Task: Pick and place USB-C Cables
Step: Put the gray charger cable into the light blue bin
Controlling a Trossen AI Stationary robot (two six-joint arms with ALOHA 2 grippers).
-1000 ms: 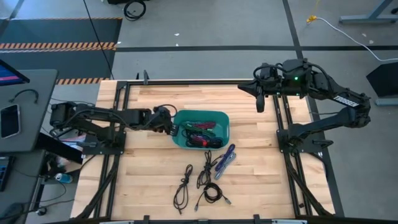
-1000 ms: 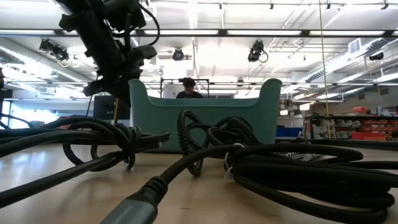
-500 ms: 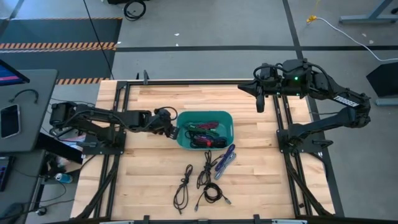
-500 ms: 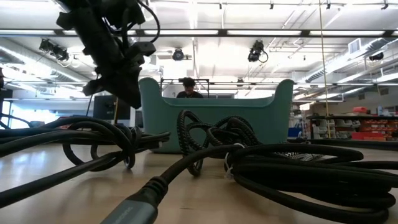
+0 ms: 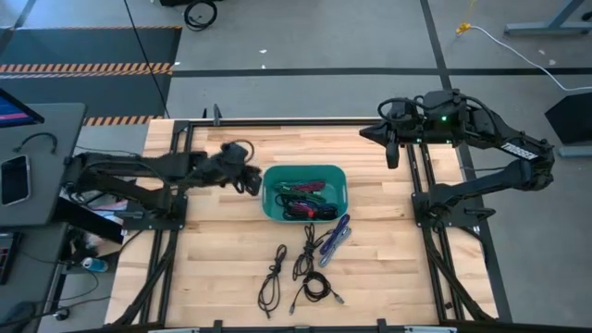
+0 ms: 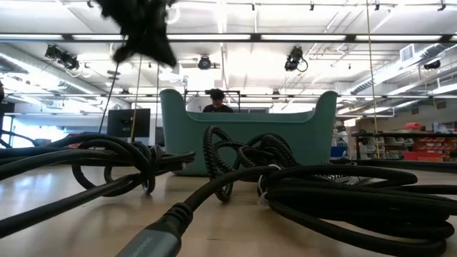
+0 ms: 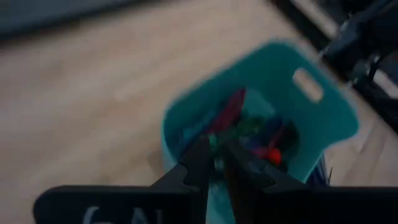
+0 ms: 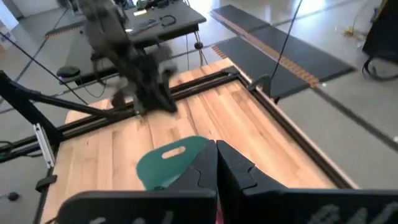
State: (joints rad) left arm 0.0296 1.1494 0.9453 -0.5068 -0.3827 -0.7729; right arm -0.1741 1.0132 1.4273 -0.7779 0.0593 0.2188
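Teal bin (image 5: 304, 192) at mid-table, long axis left–right, holds a tangle of USB-C cables (image 5: 301, 199); three black coils (image 5: 294, 271) and one blue-purple bundle (image 5: 335, 240) lie on the wood nearer the front edge. Left gripper (image 5: 252, 180) — fingers nearly together, nothing held — hangs just beside the bin's left wall. Right gripper (image 5: 391, 148), pressed together, waits well apart at the far right.

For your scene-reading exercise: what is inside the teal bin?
The teal bin holds a tangled pile of USB-C cables: black, green, magenta and red show. Cables under the pile and part of the bin's floor are covered.
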